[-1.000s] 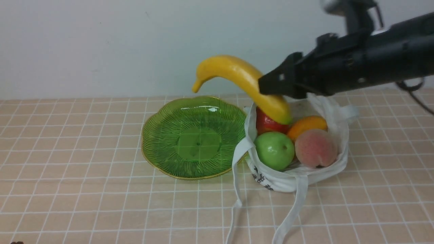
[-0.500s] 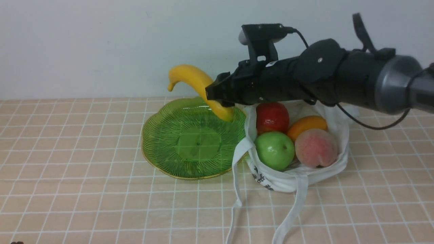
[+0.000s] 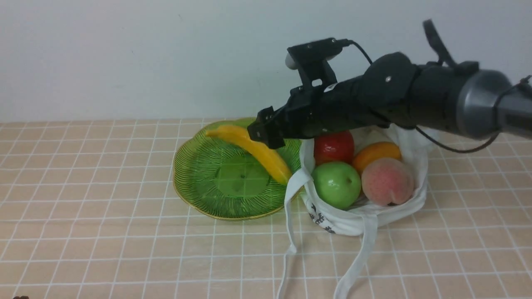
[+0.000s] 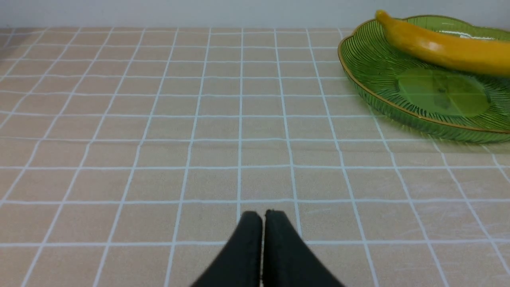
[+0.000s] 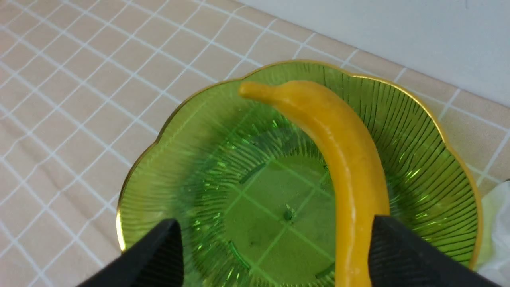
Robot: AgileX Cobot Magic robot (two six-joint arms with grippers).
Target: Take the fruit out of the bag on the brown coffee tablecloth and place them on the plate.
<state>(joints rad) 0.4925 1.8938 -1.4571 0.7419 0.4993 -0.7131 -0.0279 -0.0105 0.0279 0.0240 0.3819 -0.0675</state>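
Observation:
A yellow banana (image 3: 253,151) (image 5: 350,159) (image 4: 446,50) lies across the green gold-rimmed plate (image 3: 199,182) (image 5: 179,159) (image 4: 378,79). My right gripper (image 3: 266,133) (image 5: 275,225) hangs just above it, open wide, with the banana close beside one finger and not clamped. The white bag (image 3: 345,224) sits right of the plate and holds a red apple (image 3: 334,146), a green apple (image 3: 336,182), an orange (image 3: 376,151) and a peach (image 3: 386,180). My left gripper (image 4: 263,215) is shut and empty over the tablecloth (image 3: 83,207), well left of the plate.
The bag's long white straps (image 3: 291,232) trail forward over the cloth toward the front edge. A pale wall runs along the back of the table. My right arm reaches over the bag from the right.
My right gripper carried the banana leftward from above the bag, lowered it onto the plate and opened. The banana now lies on the plate.

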